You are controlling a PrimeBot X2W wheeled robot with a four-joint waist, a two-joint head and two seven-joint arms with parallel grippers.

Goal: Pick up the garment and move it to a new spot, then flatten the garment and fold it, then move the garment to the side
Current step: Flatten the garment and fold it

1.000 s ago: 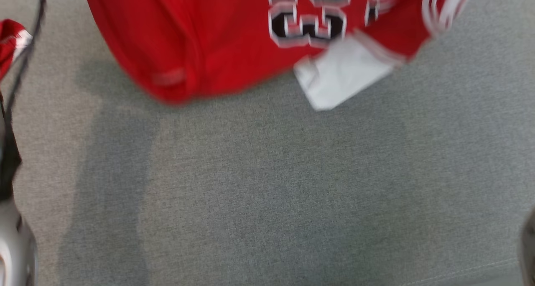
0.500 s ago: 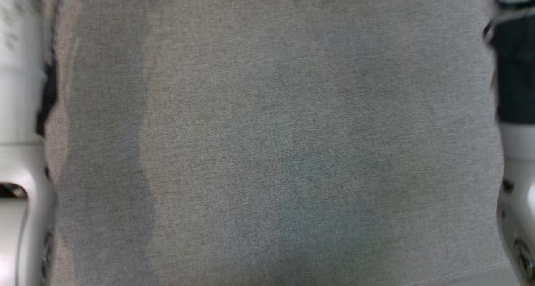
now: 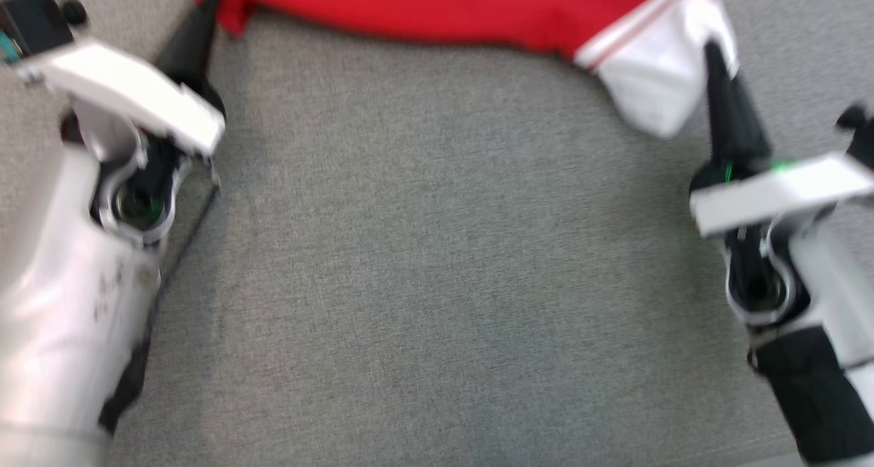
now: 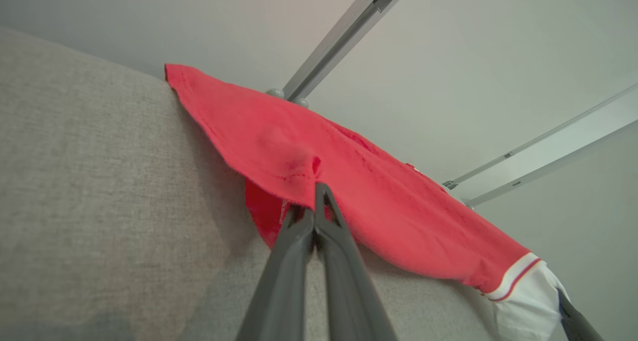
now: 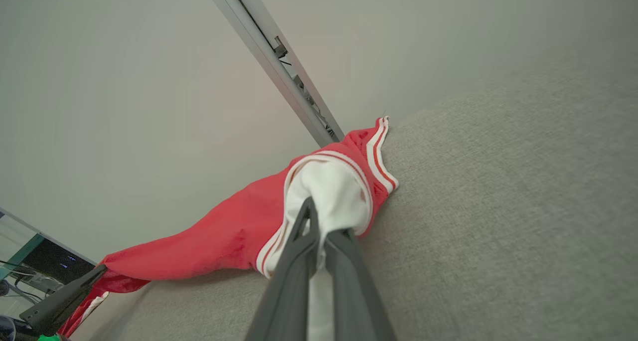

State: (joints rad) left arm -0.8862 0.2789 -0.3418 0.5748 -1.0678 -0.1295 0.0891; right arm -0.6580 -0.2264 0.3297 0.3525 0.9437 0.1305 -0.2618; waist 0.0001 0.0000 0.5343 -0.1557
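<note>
Half a second back our head view showed bare grey cloth with a pale forearm at each side. The view has since shifted, and both claws and the cloth they hold are now in it.

Our left claw [image 3: 207, 3] has its two dark fingers pressed together, pinching a red fold. In the left wrist view, the left claw [image 4: 318, 194] bites the lower hem, and the cloth bulges just above the tips. Our right claw [image 3: 713, 54] is likewise closed; in its own view the right claw [image 5: 310, 211] grips a white fabric panel [image 5: 331, 191] ringed by striped trim.

Between the two grips stretches the red knit garment [image 3: 444, 3], a long band with white-and-red striped edging. It sags slightly in the middle of the left wrist view [image 4: 398, 206] and runs away toward the other claw in the right wrist view [image 5: 209, 246]. It lies along the far edge of the grey woven-cloth surface [image 3: 437, 248]; we cannot tell whether it is lifted clear or resting.

Beyond that edge stands a pale wall [image 5: 124, 82] crossed by slanting metal rails [image 4: 339, 37].
</note>
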